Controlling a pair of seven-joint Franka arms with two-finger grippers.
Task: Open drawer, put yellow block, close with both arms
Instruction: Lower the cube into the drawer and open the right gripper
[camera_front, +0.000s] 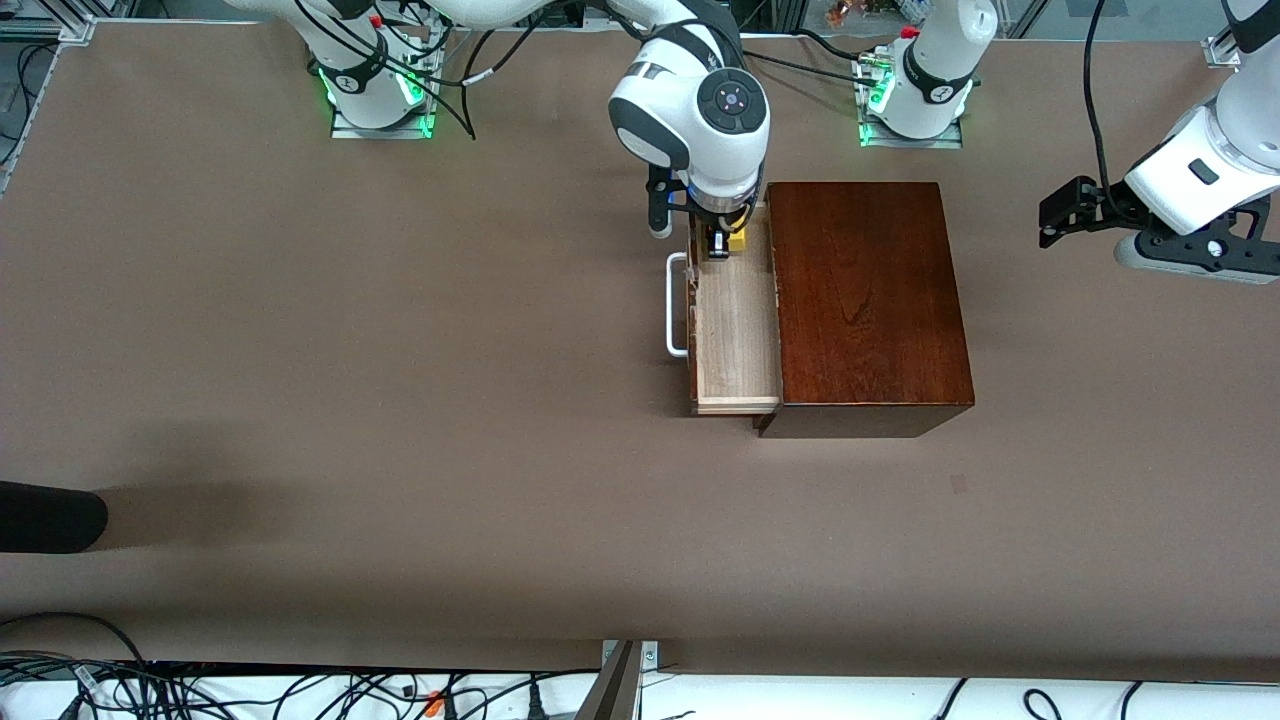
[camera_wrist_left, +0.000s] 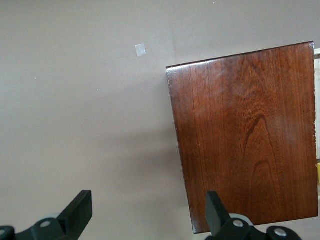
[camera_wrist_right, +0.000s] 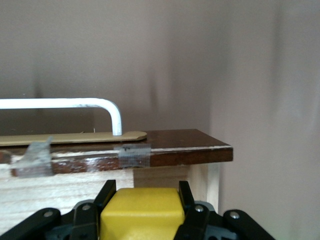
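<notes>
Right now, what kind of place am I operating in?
Most likely a robotics lab bench: two arm bases lit green bolted to a brown table, loose cables along its edge, a single mahogany drawer box as test prop.

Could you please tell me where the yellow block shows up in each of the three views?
Front view: block in the right gripper, over the open drawer.
Left wrist view: not clearly seen.
Right wrist view: block between the fingers.
Shared landmark: the drawer.

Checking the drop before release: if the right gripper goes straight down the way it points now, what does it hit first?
Probably the pale floor of the open drawer. The right gripper, shut on the yellow block, hangs over the drawer's end nearest the robots, so the block would likely touch first.
</notes>
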